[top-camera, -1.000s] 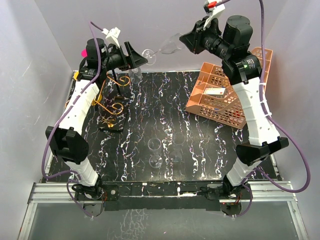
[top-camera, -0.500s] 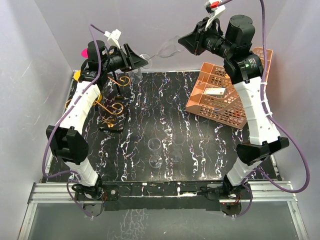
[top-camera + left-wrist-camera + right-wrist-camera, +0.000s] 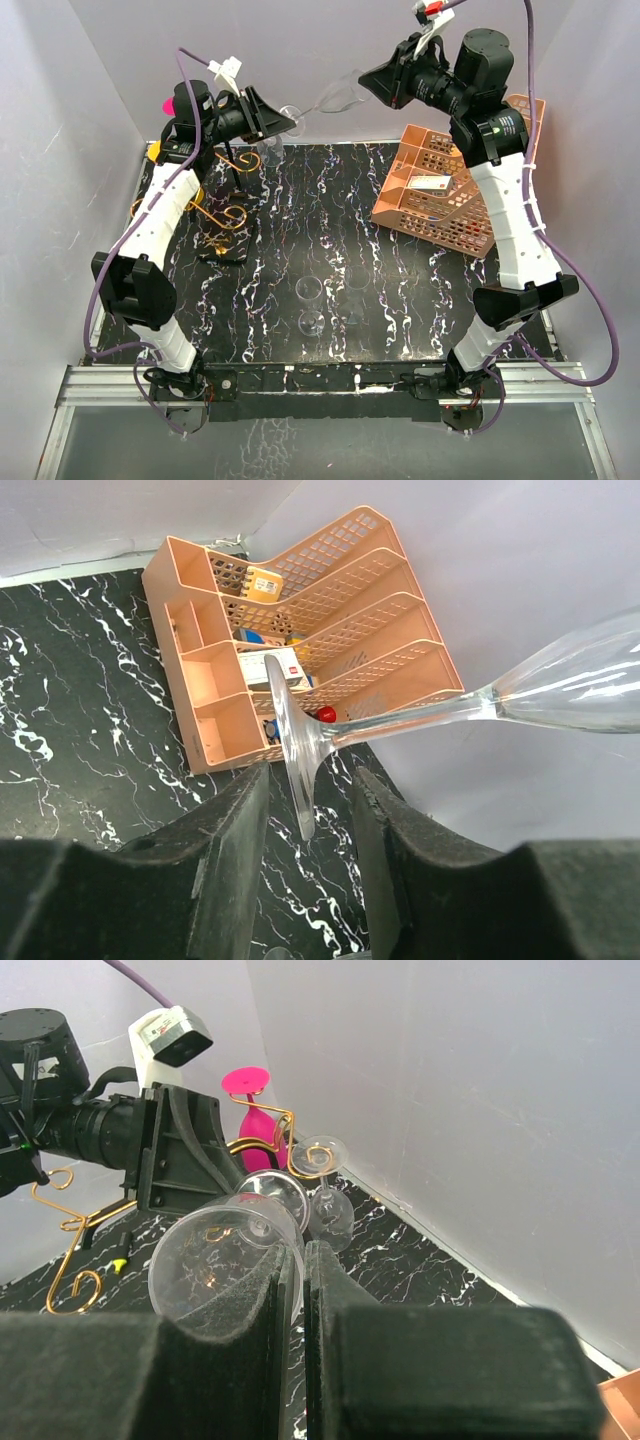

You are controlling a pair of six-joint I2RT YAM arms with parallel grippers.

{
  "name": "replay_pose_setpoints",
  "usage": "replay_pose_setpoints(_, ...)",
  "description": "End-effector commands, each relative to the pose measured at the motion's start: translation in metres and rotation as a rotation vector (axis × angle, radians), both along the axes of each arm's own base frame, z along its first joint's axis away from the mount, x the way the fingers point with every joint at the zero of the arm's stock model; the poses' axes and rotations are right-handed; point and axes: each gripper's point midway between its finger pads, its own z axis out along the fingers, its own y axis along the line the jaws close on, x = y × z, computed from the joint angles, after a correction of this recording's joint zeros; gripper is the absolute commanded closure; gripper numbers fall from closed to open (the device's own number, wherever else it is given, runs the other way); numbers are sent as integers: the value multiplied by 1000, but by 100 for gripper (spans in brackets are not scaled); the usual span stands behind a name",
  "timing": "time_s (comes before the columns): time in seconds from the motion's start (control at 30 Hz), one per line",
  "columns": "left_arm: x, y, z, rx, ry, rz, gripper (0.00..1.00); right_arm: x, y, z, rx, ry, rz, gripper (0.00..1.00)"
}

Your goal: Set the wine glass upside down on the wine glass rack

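High over the far edge of the desk, my right gripper pinches the thin wall of the wine glass at its bowl. It holds the glass sideways in the air, stem pointing toward my left gripper. That gripper's jaws stand apart on either side of the glass's foot, not yet clamped on it. The wine glass rack stands below and to the left, well apart from the glass. 1 pink glass and 1 clear glass hang from its wire arms.

The handover is the risk, as I judge it. The foot is a thin, slick disc seen edge-on between my pads. If they meet it off-centre, it could tilt or skid out. Letting go with the right before the left has it firmly would drop the glass onto the desk. Squeezing while both grippers hold could lever the stem and snap it. On the swing down to the rack, the bowl could knock the 2 hanging glasses.
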Motion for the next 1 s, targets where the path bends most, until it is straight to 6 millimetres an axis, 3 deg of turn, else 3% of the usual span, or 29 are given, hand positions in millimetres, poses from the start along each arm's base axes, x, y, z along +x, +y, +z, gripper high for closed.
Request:
replay_pose_setpoints(0.0,-20,7,34,-27,-73,-12,63,-12,-6,35,38,-116,-3,92)
replay_pose_setpoints(0.4,-14,7,35,-30,-88,-10,87,-17,0,30,42,-100,51,92)
replay_pose_setpoints(0.53,-15,7,36,-31,-88,-13,100,-18,0,28,39,-99,57,92)
replay_pose_setpoints(0.6,-14,8,36,-28,-86,-3,100,-17,1,25,33,-96,60,91)
replay_pose_setpoints(0.7,-14,12,39,-15,-88,18,100,-18,1,20,17,-95,66,78)
replay_pose_setpoints(0.87,-6,39,48,2,-99,94,100,-17,-6,10,-17,-87,35,51)
replay_pose_setpoints(0.97,0,59,53,18,-108,152,100,-17,-17,8,-41,-96,-3,44)
